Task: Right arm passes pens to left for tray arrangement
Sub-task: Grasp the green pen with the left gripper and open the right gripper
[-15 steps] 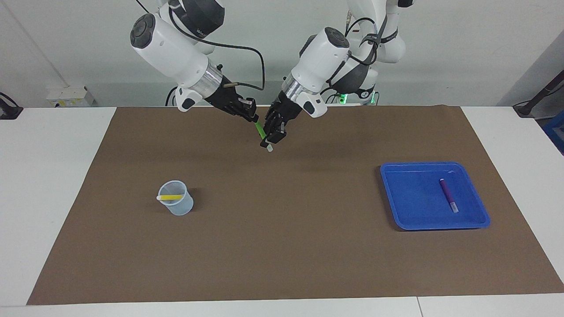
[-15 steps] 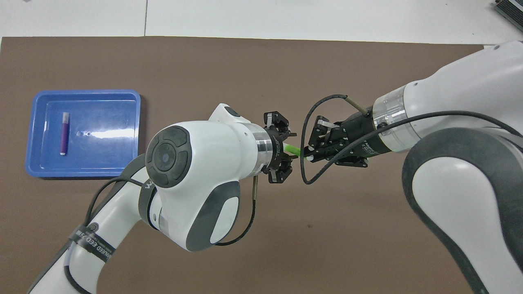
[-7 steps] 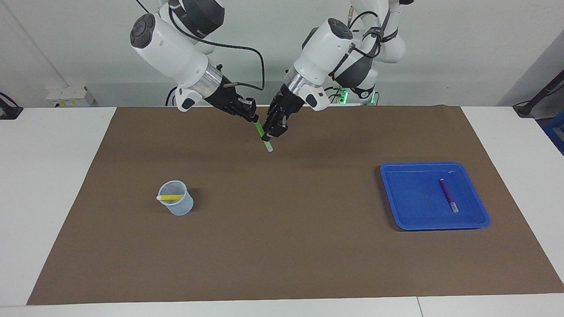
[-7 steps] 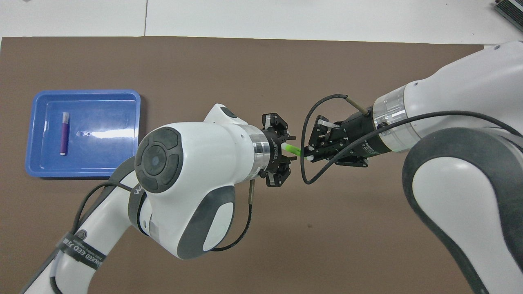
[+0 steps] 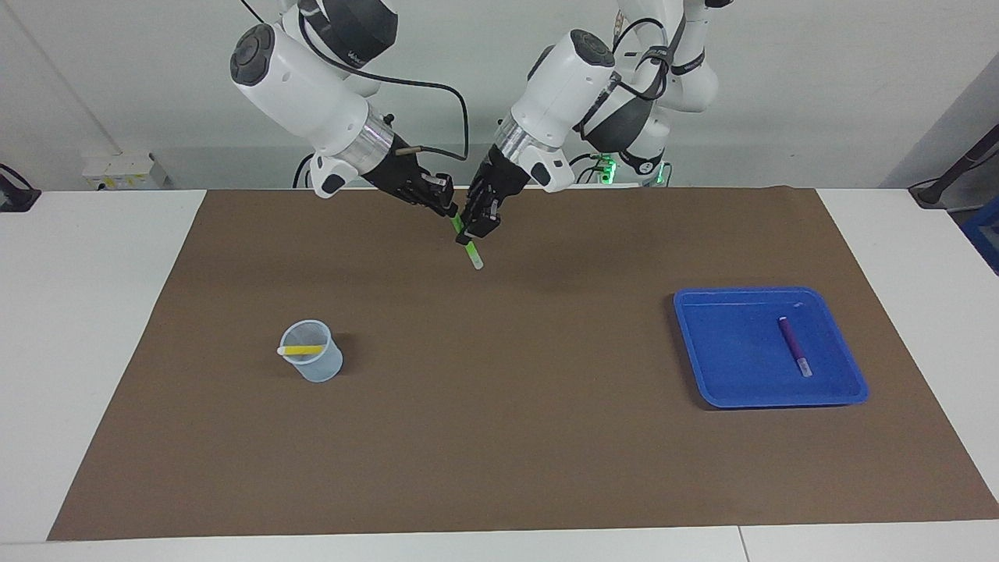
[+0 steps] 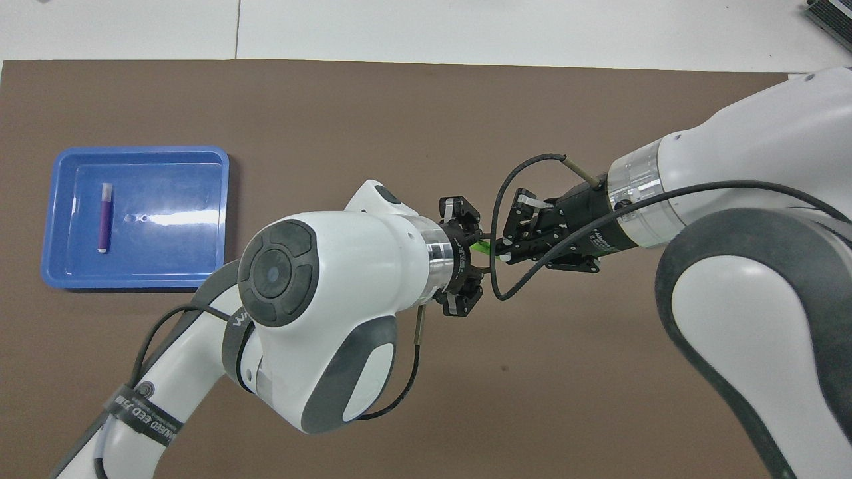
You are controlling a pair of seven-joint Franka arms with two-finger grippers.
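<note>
The green pen (image 6: 480, 247) is mostly hidden between both grippers in the overhead view.

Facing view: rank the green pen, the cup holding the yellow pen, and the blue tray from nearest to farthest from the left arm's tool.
1. Green pen: right at the left tool, which is still part open around it over the mat, with the right tool shut on its upper end.
2. Cup: toward the right arm's end, yellow pen inside.
3. Blue tray: toward the left arm's end, purple pen in it.
</note>
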